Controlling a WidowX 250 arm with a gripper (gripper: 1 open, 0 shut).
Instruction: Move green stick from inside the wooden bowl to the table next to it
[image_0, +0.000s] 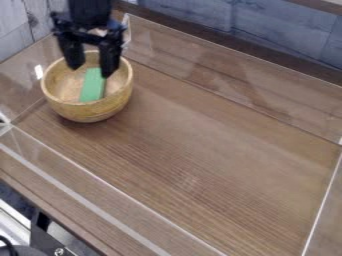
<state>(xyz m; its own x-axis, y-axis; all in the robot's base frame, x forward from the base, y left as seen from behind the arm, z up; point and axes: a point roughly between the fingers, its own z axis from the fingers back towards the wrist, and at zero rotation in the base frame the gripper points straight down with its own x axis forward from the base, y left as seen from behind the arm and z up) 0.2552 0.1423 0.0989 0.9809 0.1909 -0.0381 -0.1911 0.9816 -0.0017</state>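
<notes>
Where the brown wood-grain table (214, 150) is bordered by clear plastic walls, the empty black gripper (91, 60) is held wide open above the round tan wooden bowl (60, 104) containing the flat green stick (92, 87).

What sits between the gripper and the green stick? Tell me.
Nothing in the camera view: the open gripper hangs over the bowl, fingertips just above the stick.

Wooden bowl (87, 93) sitting near the table's (201, 150) far-left corner; green stick (92, 86) lying inside it.
</notes>
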